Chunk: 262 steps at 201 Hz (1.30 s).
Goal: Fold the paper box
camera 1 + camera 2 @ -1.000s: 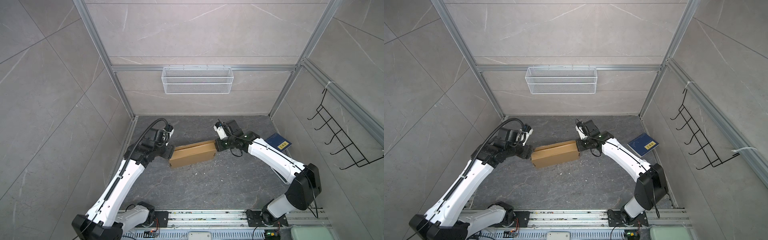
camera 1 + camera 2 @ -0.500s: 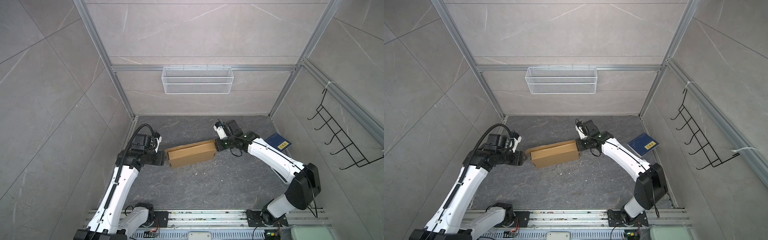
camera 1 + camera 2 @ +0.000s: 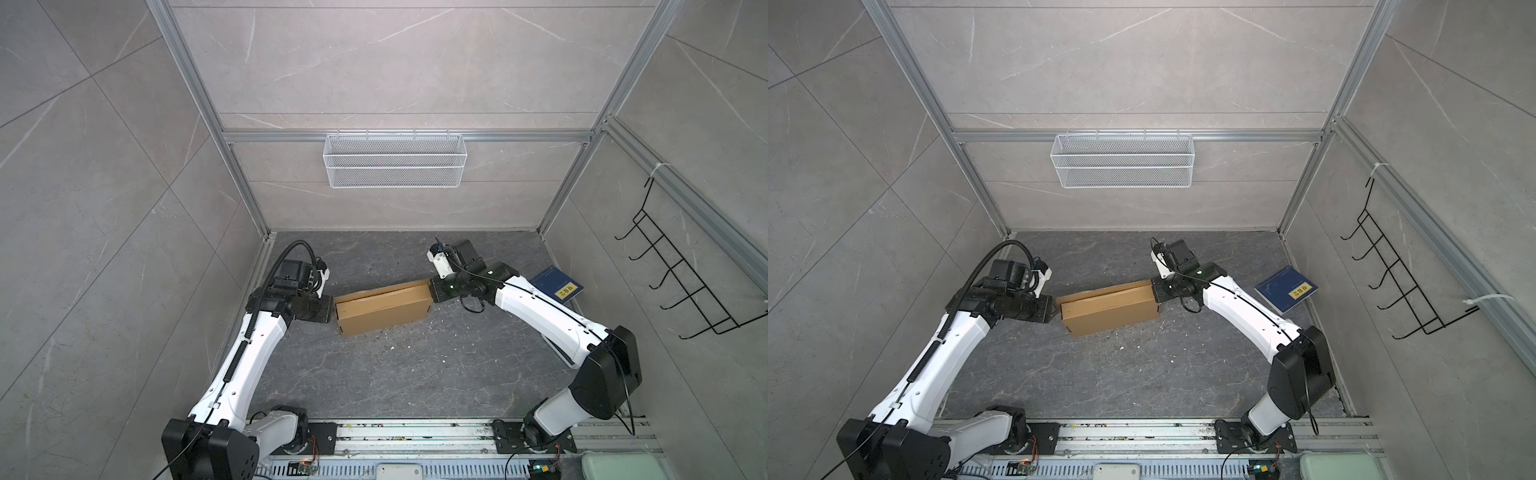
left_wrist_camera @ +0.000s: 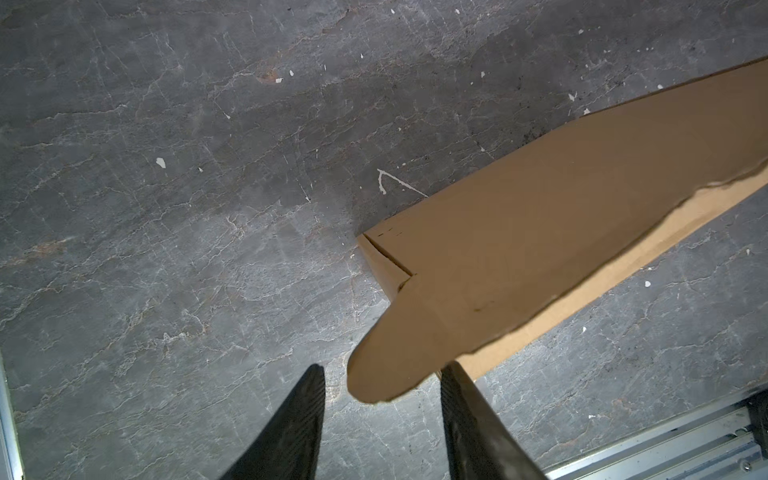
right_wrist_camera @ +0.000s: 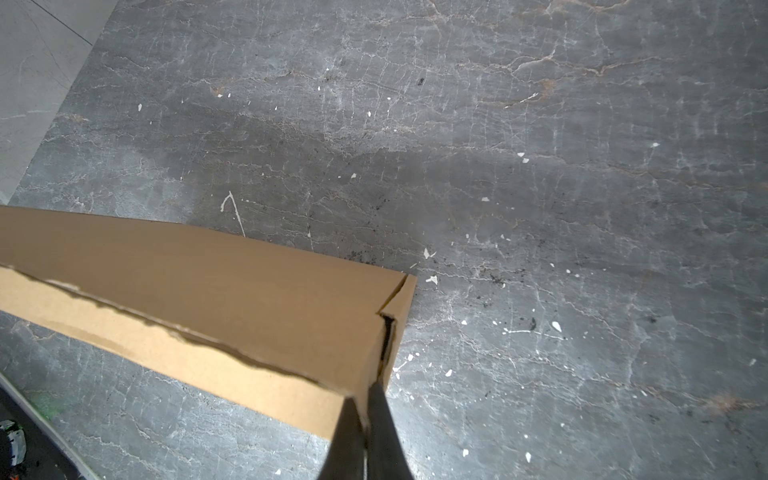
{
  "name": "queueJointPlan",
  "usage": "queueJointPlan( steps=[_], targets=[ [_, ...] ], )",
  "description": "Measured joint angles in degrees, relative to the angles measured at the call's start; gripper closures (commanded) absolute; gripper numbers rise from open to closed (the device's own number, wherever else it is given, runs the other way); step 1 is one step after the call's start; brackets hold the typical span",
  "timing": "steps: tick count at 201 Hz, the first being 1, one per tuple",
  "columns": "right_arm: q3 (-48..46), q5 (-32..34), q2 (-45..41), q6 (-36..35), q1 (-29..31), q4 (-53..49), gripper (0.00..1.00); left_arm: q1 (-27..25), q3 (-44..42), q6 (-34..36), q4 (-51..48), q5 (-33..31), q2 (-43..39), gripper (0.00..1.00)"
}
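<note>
1. The base rail is nearest. Both arms reach out from it and meet the work from opposite ends, which looks like a hold-one-end, work-the-other setup.
2. The paper box lies mid-floor on the dark stone table, slightly skewed and directly between the two grippers. It looks mostly formed: a shallow closed shape with the top panel down and a ragged edge along the seam.
3. The left gripper is at the box's left end with its jaws apart. The rounded tab sticks out between the fingers, with a clear gap to one finger and the other at the tab's edge. Nothing is clamped. Judgement: it is lined up to take that tab for tucking.
4. The right gripper is at the right end, fingers pinched tight on the thin end wall at the corner, so it is gripping the box. It likely anchors the box so that a push from the left doesn't slide it.
5. The blue book lies beyond the right arm near the side wall, well apart from the box. It is not part of the job.
6. The wire basket is mounted on the back wall, out of play.
</note>
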Motion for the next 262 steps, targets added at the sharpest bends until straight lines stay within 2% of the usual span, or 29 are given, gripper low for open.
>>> queueJointPlan(
  steps=[103,221,262],
  targets=[
    [0.0,0.0,0.0,0.0,0.0,0.1,1.00,0.0,0.0,0.0,0.7,1.5,0.9,0.76],
    [0.2,0.0,0.5,0.0,0.0,0.5,1.00,0.0,3.3,-3.7,-2.3,3.1,3.4,0.79],
    [0.2,-0.1,0.5,0.0,0.0,0.7,1.00,0.0,3.3,-5.1,-2.7,4.1,3.4,0.84]
  ],
)
